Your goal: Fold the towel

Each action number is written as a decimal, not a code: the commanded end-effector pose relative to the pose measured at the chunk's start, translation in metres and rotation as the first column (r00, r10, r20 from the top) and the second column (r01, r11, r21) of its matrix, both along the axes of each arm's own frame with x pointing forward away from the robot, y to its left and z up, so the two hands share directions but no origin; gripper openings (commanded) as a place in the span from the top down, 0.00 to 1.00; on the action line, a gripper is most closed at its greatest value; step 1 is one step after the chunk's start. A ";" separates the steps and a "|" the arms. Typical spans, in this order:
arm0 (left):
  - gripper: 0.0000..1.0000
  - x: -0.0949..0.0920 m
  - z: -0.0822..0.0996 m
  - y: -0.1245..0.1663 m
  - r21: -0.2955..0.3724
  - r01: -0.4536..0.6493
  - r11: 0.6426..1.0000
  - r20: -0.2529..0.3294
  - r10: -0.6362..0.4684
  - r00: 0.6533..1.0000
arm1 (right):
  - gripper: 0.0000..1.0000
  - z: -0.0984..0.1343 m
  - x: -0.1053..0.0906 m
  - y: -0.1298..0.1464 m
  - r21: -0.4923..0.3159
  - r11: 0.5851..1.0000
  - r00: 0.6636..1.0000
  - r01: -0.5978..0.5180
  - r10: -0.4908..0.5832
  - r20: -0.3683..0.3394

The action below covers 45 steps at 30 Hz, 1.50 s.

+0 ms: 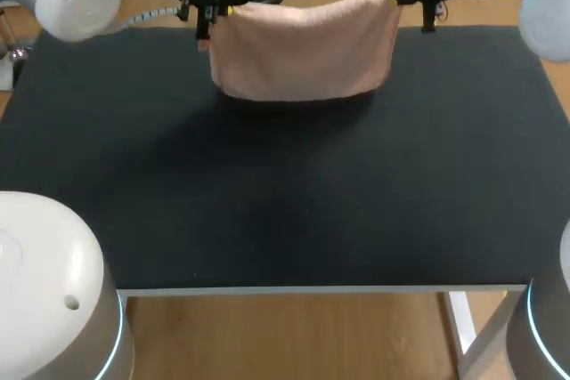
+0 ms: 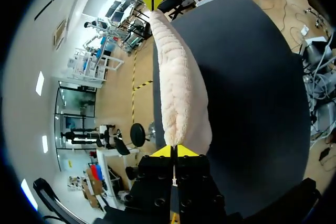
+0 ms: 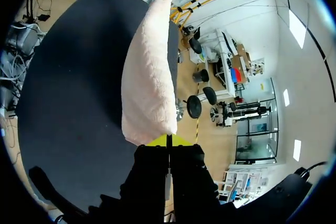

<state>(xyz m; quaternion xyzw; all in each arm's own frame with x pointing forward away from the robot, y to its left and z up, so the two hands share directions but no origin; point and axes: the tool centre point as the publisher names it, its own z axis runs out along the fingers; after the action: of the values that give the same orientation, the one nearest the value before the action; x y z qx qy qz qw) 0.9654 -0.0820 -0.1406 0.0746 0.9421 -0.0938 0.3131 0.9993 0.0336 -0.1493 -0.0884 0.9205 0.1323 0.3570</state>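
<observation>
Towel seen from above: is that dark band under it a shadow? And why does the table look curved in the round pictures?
Head view: yes, the towel casts a soft shadow on the table under its hanging edge. Both wrist views: the fisheye lens bends the table's straight edges into arcs.

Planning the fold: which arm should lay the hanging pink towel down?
Neither alone: left gripper and right gripper each pinch a top corner of the pink terry towel, equally placed.
</observation>
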 end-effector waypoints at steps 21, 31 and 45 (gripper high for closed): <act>1.00 0.051 -0.159 -0.018 0.023 -0.005 1.000 -0.417 0.015 0.909 | 1.00 -0.154 0.009 0.000 -0.076 0.992 0.923 0.102 -0.123 -0.365; 1.00 0.110 -0.205 -0.012 0.015 -0.013 1.000 -0.465 0.018 0.885 | 1.00 -0.197 0.075 -0.001 -0.112 0.973 0.892 0.204 -0.232 -0.387; 1.00 0.161 -0.223 0.004 0.033 -0.051 0.998 -0.479 0.061 0.876 | 1.00 -0.222 0.124 0.002 -0.147 0.956 0.880 0.253 -0.290 -0.377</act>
<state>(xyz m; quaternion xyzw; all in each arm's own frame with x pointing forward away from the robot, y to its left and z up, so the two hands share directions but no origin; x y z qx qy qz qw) 1.1120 -0.0737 -0.3536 0.0212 0.9901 -0.0909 0.1049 1.1077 0.0301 -0.3560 0.0521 0.9800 0.0571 0.1835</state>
